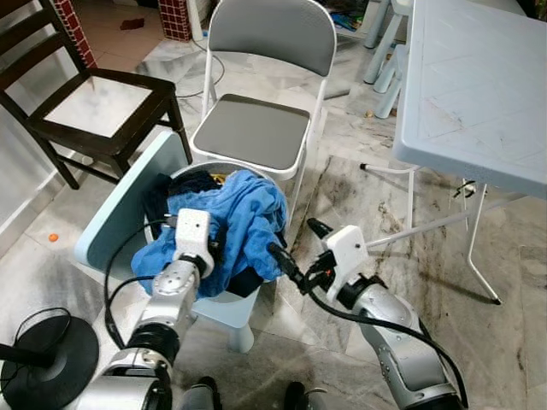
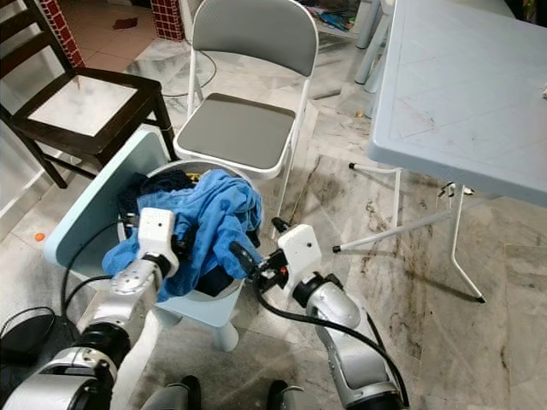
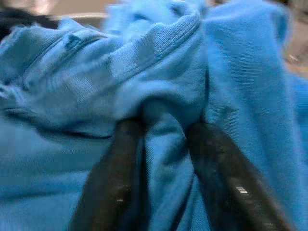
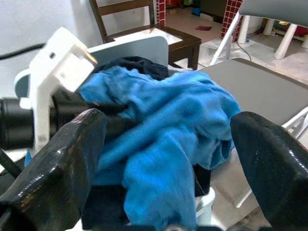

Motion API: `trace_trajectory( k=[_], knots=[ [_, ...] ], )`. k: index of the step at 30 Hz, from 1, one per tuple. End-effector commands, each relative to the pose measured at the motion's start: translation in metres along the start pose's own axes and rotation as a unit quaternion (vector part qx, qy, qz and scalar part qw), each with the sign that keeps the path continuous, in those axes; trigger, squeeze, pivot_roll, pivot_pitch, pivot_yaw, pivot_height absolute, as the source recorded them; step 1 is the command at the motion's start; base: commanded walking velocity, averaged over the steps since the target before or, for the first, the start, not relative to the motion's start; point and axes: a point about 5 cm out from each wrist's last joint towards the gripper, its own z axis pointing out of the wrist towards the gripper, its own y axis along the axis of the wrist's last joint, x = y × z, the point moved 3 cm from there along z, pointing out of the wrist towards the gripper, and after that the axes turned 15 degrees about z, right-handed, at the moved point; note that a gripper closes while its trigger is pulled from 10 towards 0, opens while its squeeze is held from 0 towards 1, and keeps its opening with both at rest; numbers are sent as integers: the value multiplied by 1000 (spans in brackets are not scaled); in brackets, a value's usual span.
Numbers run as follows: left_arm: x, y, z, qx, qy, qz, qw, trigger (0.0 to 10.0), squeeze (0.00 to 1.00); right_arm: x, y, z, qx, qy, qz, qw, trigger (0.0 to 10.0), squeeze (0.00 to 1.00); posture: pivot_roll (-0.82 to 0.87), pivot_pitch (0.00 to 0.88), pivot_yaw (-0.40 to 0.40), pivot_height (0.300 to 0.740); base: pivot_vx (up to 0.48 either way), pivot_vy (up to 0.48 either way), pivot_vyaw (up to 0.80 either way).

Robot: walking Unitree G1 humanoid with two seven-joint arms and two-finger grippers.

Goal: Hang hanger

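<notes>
A grey folding chair (image 1: pixel 256 128) with a white frame stands at top centre. To its left, a dark wooden chair (image 1: pixel 94 107) with a pale seat sits in the upper left. A pale blue plastic tabletop (image 1: pixel 474 85) on white legs takes the upper right. Below the folding chair, a light blue stool (image 1: pixel 120 205) bears a white basket (image 2: pixel 205 299) heaped with blue cloth (image 1: pixel 231 226) and dark clothes (image 1: pixel 192 181). A black round base (image 1: pixel 51 350) lies at lower left. A small orange bit (image 1: pixel 53 237) rests on the marbled floor (image 1: pixel 479 342).

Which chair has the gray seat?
The folding chair with white metal legs, right behind the laundry basket. The other chair is dark wood.
</notes>
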Motion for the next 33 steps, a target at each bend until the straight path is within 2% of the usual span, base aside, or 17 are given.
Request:
trace_trajectory(
  k=[1,3,5,6,7,10,13,14,16,20,21,22,23,25,27,29,33],
  knots=[
    [-19,-8,-2,12,-41,20,999,0,0,4,1,-1,1,7,-3,1000,10000,0,103,241,-78,740,0,0,0],
    [-24,-10,-4,13,-47,33,998,0,0,4,1,0,1,8,-3,1000,10000,0,102,240,-77,740,0,0,0],
    [-21,-14,-8,6,-23,64,998,118,0,4,1,0,0,7,-3,1000,10000,0,103,242,-75,740,0,0,0],
    [-20,-15,-10,7,-18,76,997,4039,0,4,1,0,0,7,-3,1000,10000,0,103,242,-75,740,0,0,0],
    [-18,-17,-11,8,-12,89,996,10000,0,4,1,0,0,7,-3,1000,10000,0,104,242,-75,740,0,0,0],
    [-11,-20,-15,6,5,111,994,10000,0,5,1,0,0,7,-3,1000,10000,0,107,242,-75,740,0,0,0],
    [-2,-31,-23,21,24,107,994,10000,0,4,0,0,1,7,-3,1000,10000,0,113,244,-79,740,0,0,0],
    [7,-35,-27,25,47,111,992,10000,1000,4,0,0,2,8,-3,1000,10000,0,114,244,-80,740,0,0,0],
    [10,-36,-29,26,56,114,992,10000,1000,4,0,1,2,8,-3,1000,10000,0,116,244,-80,740,0,0,0],
    [30,-30,-39,0,121,136,983,10000,1000,4,0,2,3,10,-3,1000,10000,0,123,246,-85,740,0,0,0],
    [38,-23,-44,-24,150,151,977,10000,1000,4,0,2,3,12,-3,1000,10000,0,127,248,-85,740,0,0,0],
    [38,-23,-44,-24,150,151,977,10000,1000,4,0,2,3,12,-3,1000,10000,0,127,248,-85,740,0,0,0],
    [47,-17,-49,-37,179,168,969,10000,1000,5,-1,2,4,13,-3,1000,10000,0,128,248,-86,740,0,0,0],
    [57,-14,-55,-44,211,172,961,10000,1000,6,-1,3,5,14,-4,1000,10000,0,131,248,-87,740,0,0,0],
    [71,-14,-64,-43,247,171,953,10000,1000,7,-2,3,6,16,-5,1000,10000,0,136,248,-86,740,0,0,0],
    [74,-15,-66,-41,256,171,950,10000,1000,7,-2,3,6,17,-5,1000,10000,0,136,247,-85,740,0,0,0],
    [94,-26,-73,-4,289,159,944,10000,1000,8,-2,4,6,19,-6,1000,10000,0,138,247,-86,740,0,0,0]
  ],
)
